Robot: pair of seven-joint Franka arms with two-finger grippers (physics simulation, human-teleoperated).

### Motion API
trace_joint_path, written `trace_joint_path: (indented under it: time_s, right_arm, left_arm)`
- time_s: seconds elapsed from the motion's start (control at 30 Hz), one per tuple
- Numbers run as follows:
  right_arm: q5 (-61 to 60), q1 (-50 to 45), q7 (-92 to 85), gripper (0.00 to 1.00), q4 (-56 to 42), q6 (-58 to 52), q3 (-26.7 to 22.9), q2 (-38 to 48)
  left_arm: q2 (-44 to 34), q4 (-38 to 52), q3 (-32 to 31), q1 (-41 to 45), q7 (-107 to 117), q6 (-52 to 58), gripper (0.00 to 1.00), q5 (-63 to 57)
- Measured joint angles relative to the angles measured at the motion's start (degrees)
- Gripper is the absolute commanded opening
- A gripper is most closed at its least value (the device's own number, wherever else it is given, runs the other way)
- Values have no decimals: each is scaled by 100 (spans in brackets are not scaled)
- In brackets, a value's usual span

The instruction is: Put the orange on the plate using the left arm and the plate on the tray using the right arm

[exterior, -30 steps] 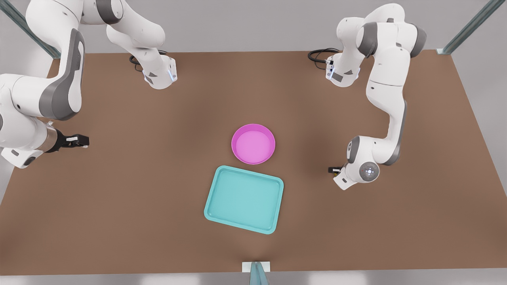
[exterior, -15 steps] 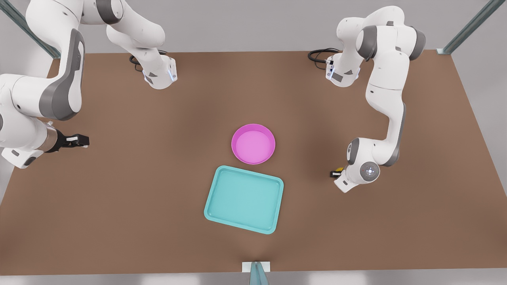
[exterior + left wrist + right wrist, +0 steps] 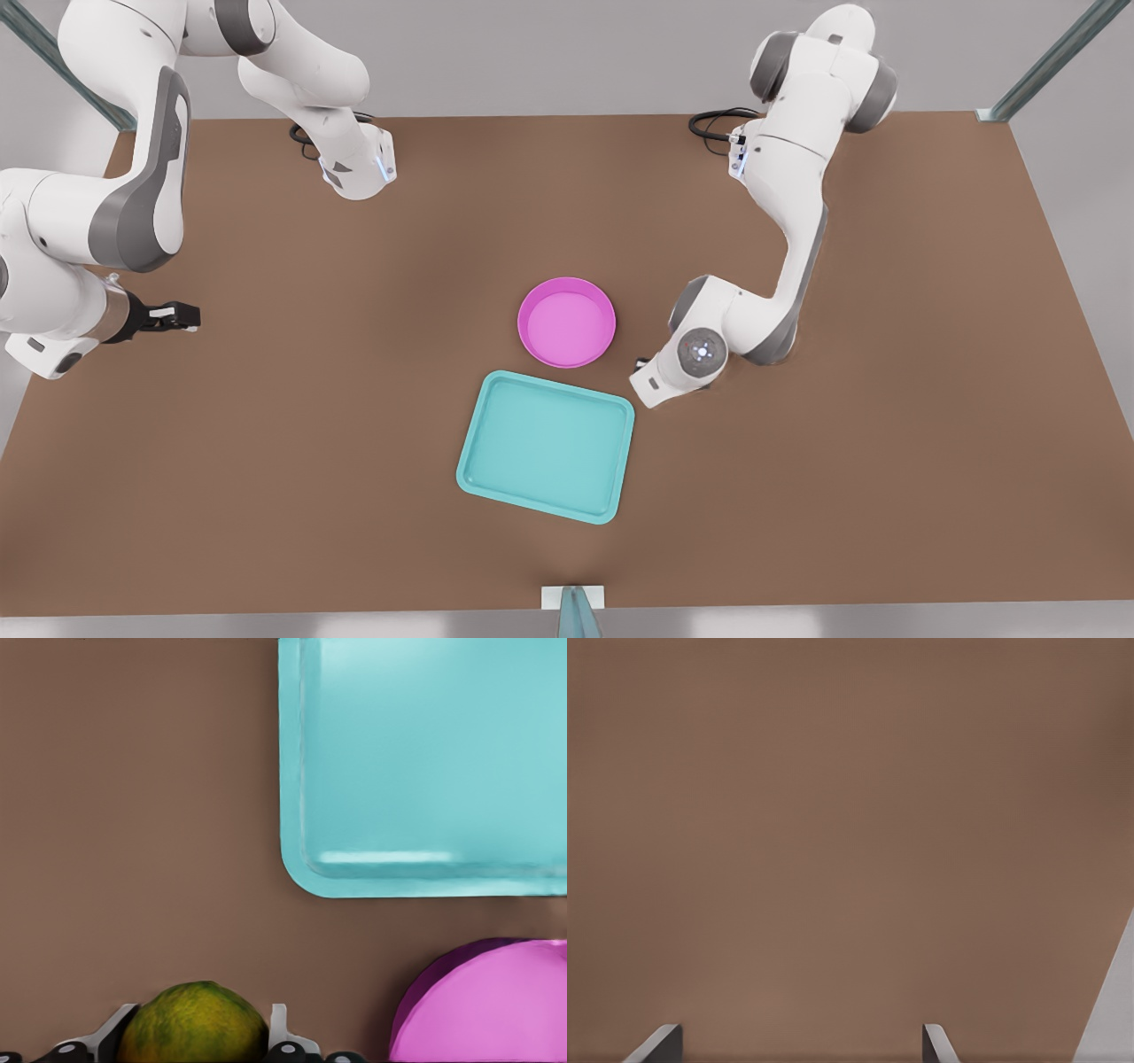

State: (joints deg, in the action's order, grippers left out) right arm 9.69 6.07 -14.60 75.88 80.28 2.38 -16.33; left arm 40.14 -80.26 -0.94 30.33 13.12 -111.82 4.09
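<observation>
The orange (image 3: 195, 1028), bumpy and yellow-green, sits between the fingers of my left gripper (image 3: 199, 1029), which is shut on it. In the front view that gripper (image 3: 640, 364) hangs just off the plate's rim on the front view's right, mostly hidden under its own wrist. The pink plate (image 3: 567, 322) (image 3: 496, 1001) stands bare on the table, close behind the teal tray (image 3: 547, 446) (image 3: 425, 762). My right gripper (image 3: 177, 315) (image 3: 799, 1041) waits open at the front view's far left, over bare table.
The brown table (image 3: 310, 443) has free room on both sides of the tray. A small post (image 3: 574, 611) stands at the near edge. Black cables (image 3: 713, 124) lie by the arm bases at the back.
My left arm has swung toward the front view's left with the orange, from well away from the plate to right beside its rim. The right arm has not moved.
</observation>
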Motion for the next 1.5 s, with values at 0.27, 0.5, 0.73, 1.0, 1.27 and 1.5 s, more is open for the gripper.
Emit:
trace_joint_path:
  time_s: [0.27,0.5,0.73,1.0,1.27,1.5]
  right_arm:
    - [0,0,-6,100,0,0,0,0]
    - [-1,0,-10,100,0,0,0,0]
    - [-1,0,-12,100,0,0,0,0]
    - [-325,-261,-14,100,-44,57,89,-972]
    - [-1877,-2045,89,100,1366,2664,341,-1769]
    - [-2144,-2279,271,100,4158,5708,919,-924]
  left_arm:
    - [659,658,-413,1126,1104,496,100,164]
    - [-145,742,-166,693,1702,1066,100,205]
    - [-2255,1169,92,-1854,1571,3092,100,2]
    - [-2518,807,-165,-2334,1051,3656,100,-209]
    - [-2575,980,-146,-2353,701,3865,100,-143]
    - [-2575,992,-143,-2356,498,3911,100,-139]
